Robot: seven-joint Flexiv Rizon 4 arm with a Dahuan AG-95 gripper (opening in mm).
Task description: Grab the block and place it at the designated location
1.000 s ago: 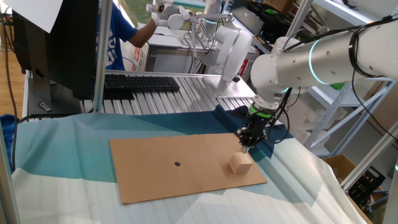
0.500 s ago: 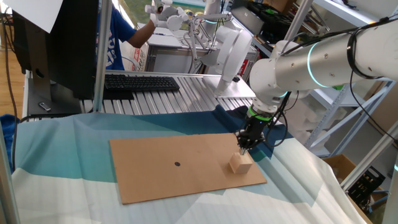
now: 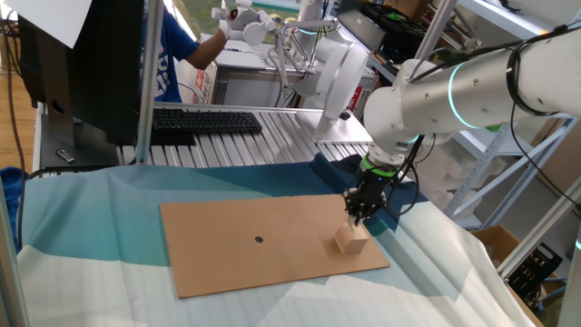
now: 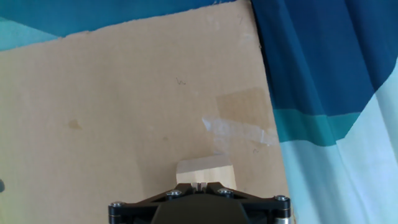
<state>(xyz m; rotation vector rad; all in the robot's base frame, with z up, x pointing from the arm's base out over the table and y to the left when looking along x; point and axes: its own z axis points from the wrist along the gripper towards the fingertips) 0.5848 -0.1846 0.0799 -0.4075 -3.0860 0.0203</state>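
Pincer: just above the block; I cannot tell how far it is parted, holding nothing.
Block: directly below the tips.
Approach: I descend straight, centred, before closing.

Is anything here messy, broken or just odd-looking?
Nothing serious. The cardboard sheet has a pale scuffed, taped patch near its right edge, just beyond the block. The blue cloth under it lies wrinkled. The block sits upright under the gripper.
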